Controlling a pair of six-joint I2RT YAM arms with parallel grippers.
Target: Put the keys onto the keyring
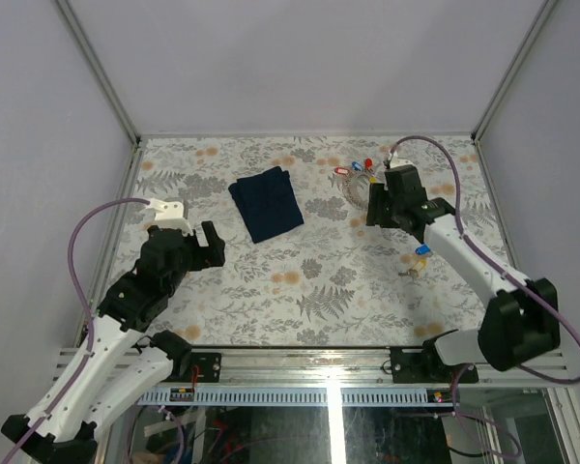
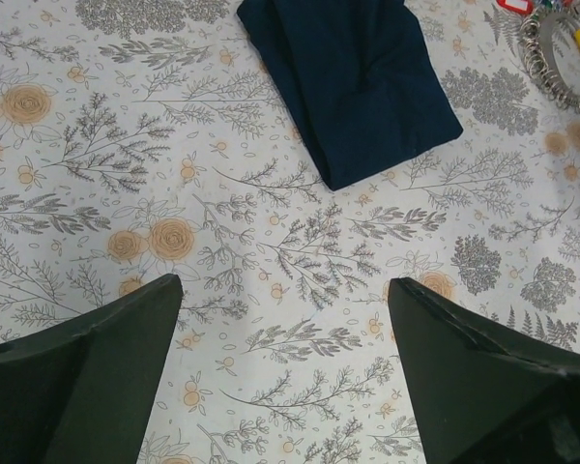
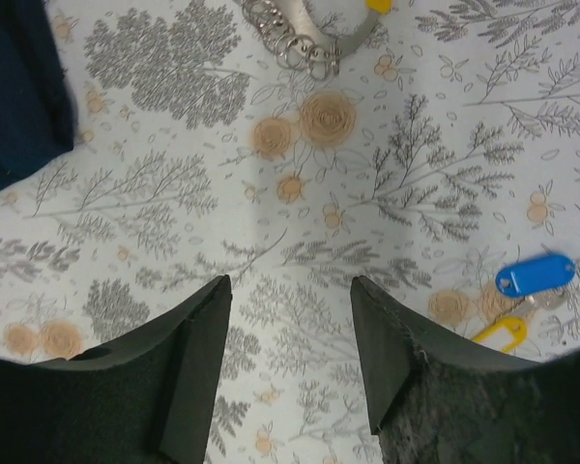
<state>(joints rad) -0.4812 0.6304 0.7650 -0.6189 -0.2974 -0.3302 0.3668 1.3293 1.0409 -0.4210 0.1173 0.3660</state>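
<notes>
Blue-tagged key (image 3: 535, 274) loose on table (image 3: 271, 242), keyring (image 3: 304, 43) apart, seemingly unheld

Cloth (image 1: 266, 203) left of keyring (image 3: 307, 43) — 2 keys (image 3: 535, 275) nearer.

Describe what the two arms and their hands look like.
The left arm and right arm have white links and chunky black joints. A purple cable loops along each. The left hand and right hand are black, each with two dark, wedge-shaped fingers.
</notes>
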